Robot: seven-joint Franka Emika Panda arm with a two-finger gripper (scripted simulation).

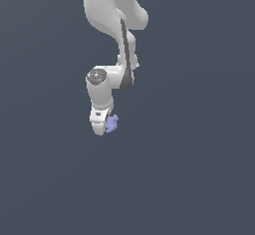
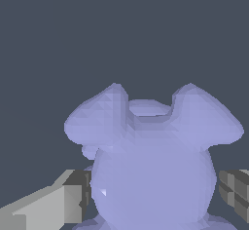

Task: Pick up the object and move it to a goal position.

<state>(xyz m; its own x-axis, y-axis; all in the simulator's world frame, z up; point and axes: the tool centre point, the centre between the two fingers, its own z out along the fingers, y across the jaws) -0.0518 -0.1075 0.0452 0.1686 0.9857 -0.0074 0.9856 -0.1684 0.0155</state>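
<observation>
The object (image 1: 112, 123) is a small knobbly lavender-blue lump that shows at the exterior view's right side of my white gripper (image 1: 101, 125). In the wrist view the object (image 2: 153, 161) fills the middle, with two ear-like lobes on top and a round body. One finger pad (image 2: 80, 195) sits against one side of the body and the other pad (image 2: 236, 192) against the opposite side. The gripper is shut on the object. The fingertips themselves are hidden behind the hand in the exterior view.
The white arm (image 1: 112, 35) comes down from the top of the exterior view. A plain dark blue-grey surface (image 1: 189, 179) lies all around.
</observation>
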